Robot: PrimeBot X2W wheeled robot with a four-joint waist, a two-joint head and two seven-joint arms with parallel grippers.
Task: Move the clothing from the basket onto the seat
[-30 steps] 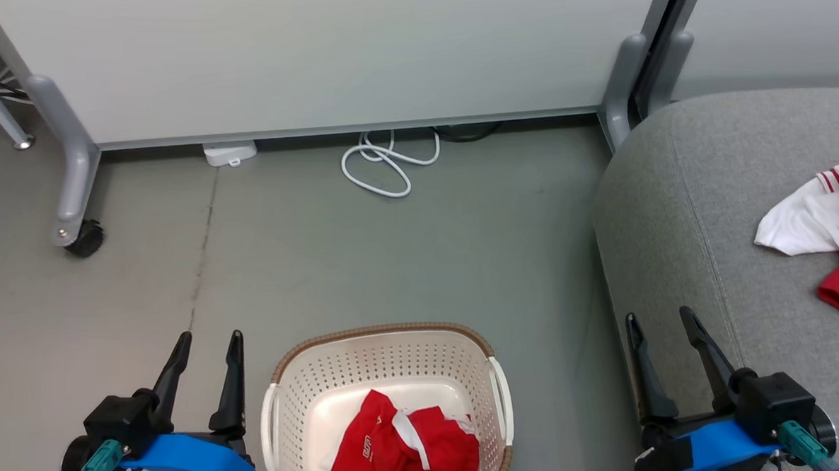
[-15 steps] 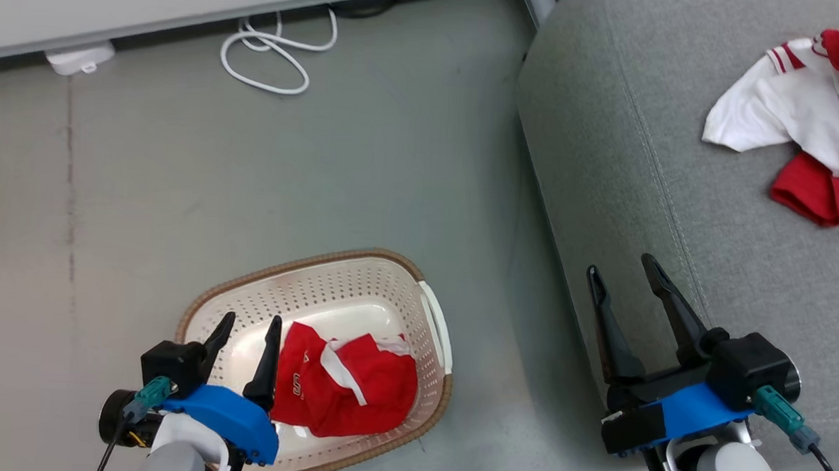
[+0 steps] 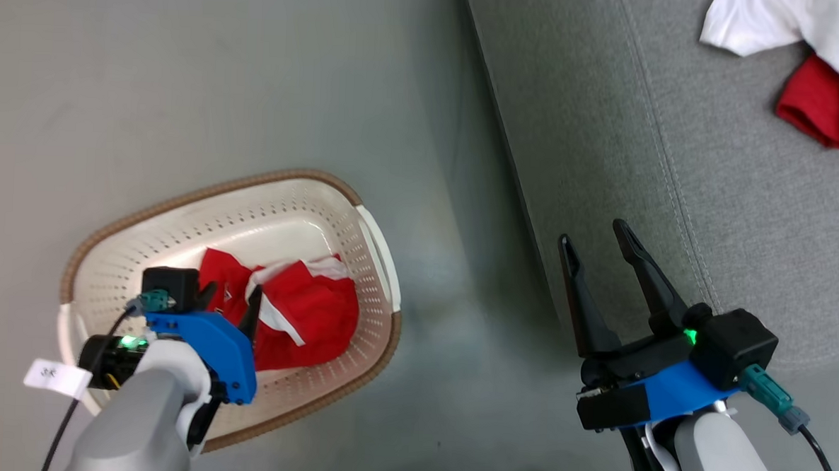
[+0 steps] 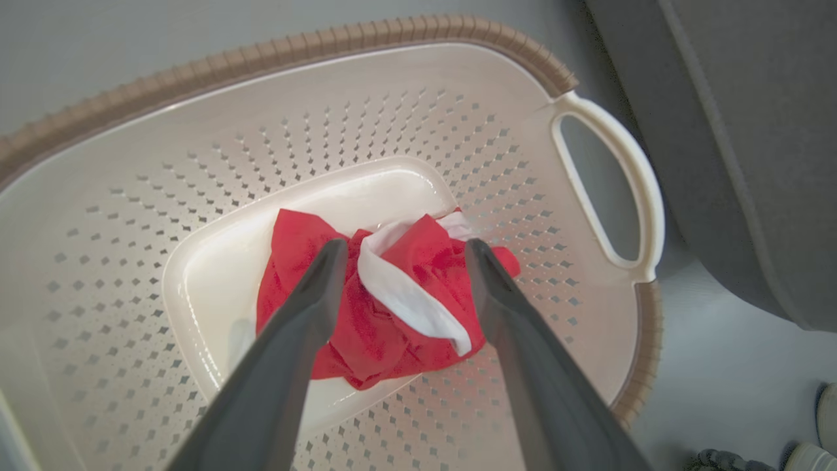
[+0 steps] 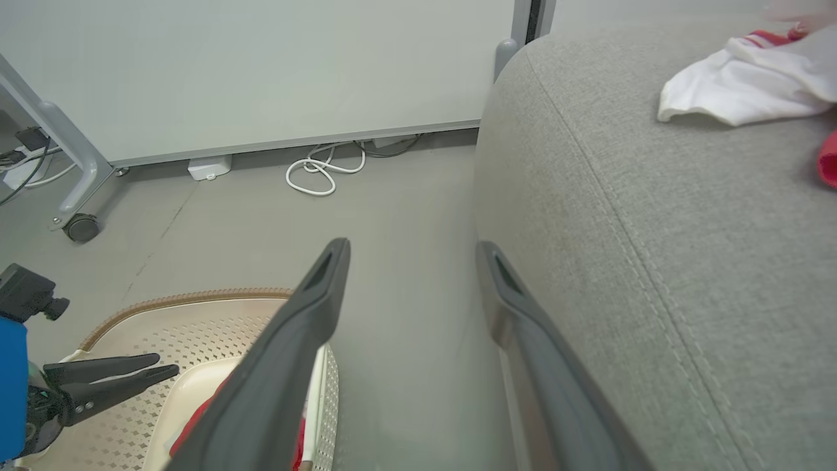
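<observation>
One crumpled bundle of red clothing (image 3: 310, 308) with a white band lies on the bottom of the basket (image 3: 209, 192), which sits at 8 o'clock in the head view. White and red pieces (image 3: 815, 104) already lie on the seat (image 3: 677, 176) at 1 o'clock. The left end effector (image 4: 405, 261) is inside the basket with its fingers spread, over the bundle, one on each side of its white band, and nothing pinched; whether the tips touch the cloth cannot be told. The right end effector (image 3: 595, 237) hangs spread and empty at 4 o'clock, by the seat's rounded edge. The likeliest trouble is a shallow bite: closing on the loose white band alone would probably let the rest slide out on the lift. Pressing too deep would jam the tips on the hard plastic bottom and could shove the light basket along the floor (image 3: 186, 77). A trailing fold could also catch on the brown rim or on the handle (image 4: 628, 176) at the basket's 3 o'clock side. Room to move looks fair: a bare strip of floor separates basket and seat, though the right arm stands close to the carrying path.
</observation>
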